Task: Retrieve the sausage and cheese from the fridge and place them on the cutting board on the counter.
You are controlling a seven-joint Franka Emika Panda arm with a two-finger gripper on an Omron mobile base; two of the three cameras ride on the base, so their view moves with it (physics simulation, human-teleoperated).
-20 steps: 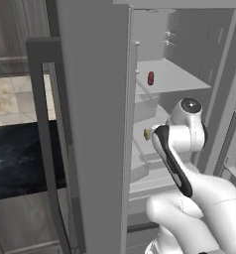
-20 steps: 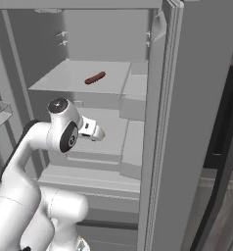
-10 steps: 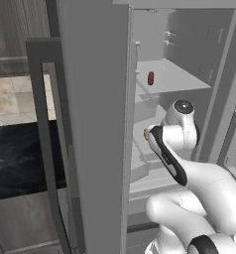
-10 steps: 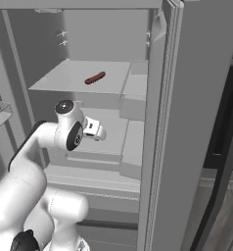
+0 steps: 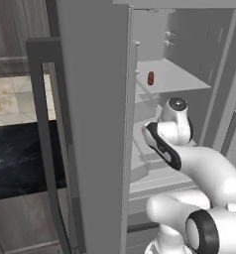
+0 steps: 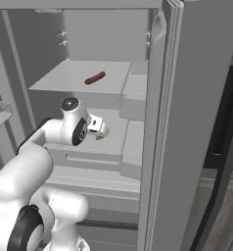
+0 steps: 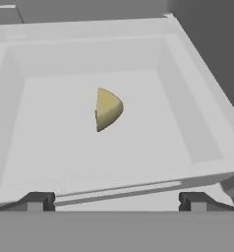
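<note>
Ahead of my tool [image 7: 116,201], whose jaws stand wide apart, a shallow white bin [image 7: 197,88] on the fridge's middle shelf carries the cheese [image 7: 107,108]. The yellow wedge lies flat on the bin floor, roughly central, straight beyond the gap between my fingertips and clear of every wall. The bin's front rim runs just past the tips.

Above my tool, the upper shelf [image 6: 64,78] carries the sausage [image 6: 95,78], lying on its side near the shelf's middle, well apart from the cheese below. From the left base view the same sausage [image 5: 150,78] sits up on that shelf [image 5: 182,79], beyond my tool's level.

Off to my tool's left, outside the open door, the black veined counter [image 5: 18,154] runs along.
</note>
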